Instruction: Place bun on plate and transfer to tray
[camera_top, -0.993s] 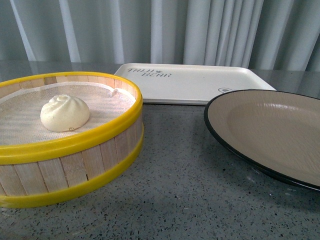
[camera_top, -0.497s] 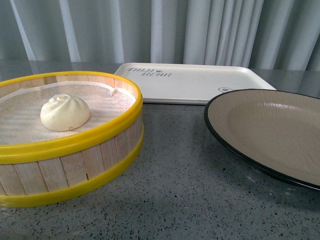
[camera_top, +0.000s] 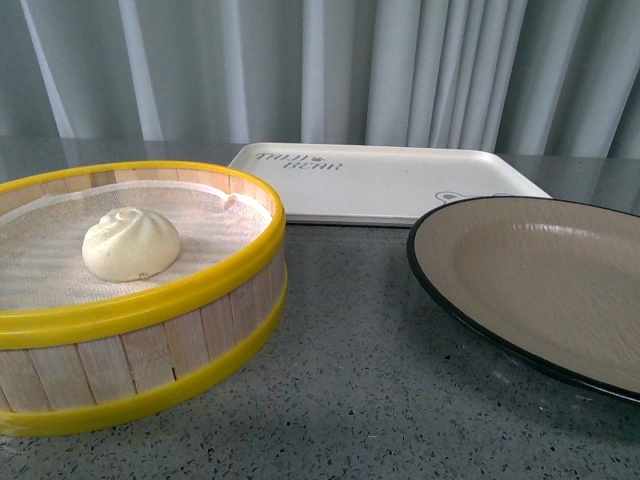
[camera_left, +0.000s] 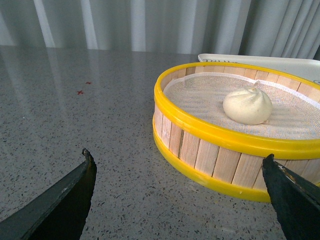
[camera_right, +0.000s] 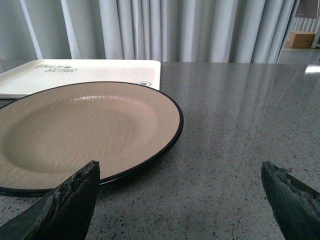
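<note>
Plainly, the cream-white, swirl-topped bun sits whole; left end effector and right end effector gape wide, empty.

1. The right gripper hangs low over the grey speckled tabletop, its two dark fingers spread wide with nothing between them.
2. The plate sits empty, tan inside, black-rimmed.
3. Beyond it, toward the table's curtain-side edge, lies the tray; whether the two touch is unclear.
4. Pale curtains hang behind.
</note>
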